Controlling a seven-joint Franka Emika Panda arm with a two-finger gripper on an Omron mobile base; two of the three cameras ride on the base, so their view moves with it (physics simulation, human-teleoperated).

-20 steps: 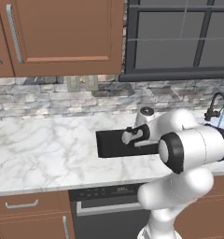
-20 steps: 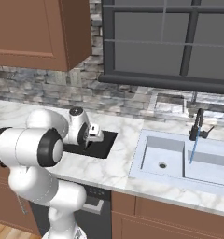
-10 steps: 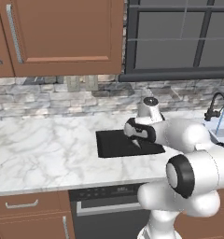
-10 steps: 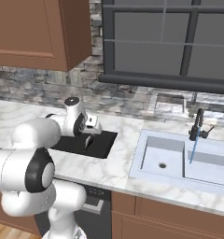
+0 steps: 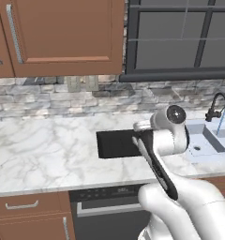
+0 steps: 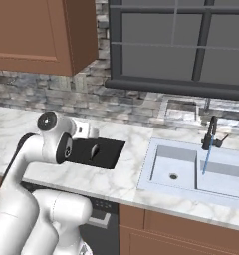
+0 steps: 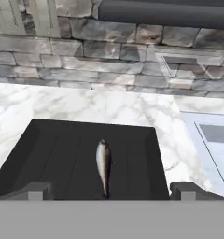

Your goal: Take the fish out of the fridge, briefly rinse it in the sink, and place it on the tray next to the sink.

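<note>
My arm bends low over the black tray [image 5: 115,144] on the counter [image 5: 44,150], pincer [image 7: 112,190] spread open; the hand view reveals the fish [image 7: 103,164] lying at the tray's centre, sink [image 6: 191,169] at three o'clock.

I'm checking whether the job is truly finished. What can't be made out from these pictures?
- Left base view: the arm hides the right part of the tray, and the fish on it.
- Right base view: the fish is too small for detail.
- Hand view: the sink is cut off by the right edge.
</note>
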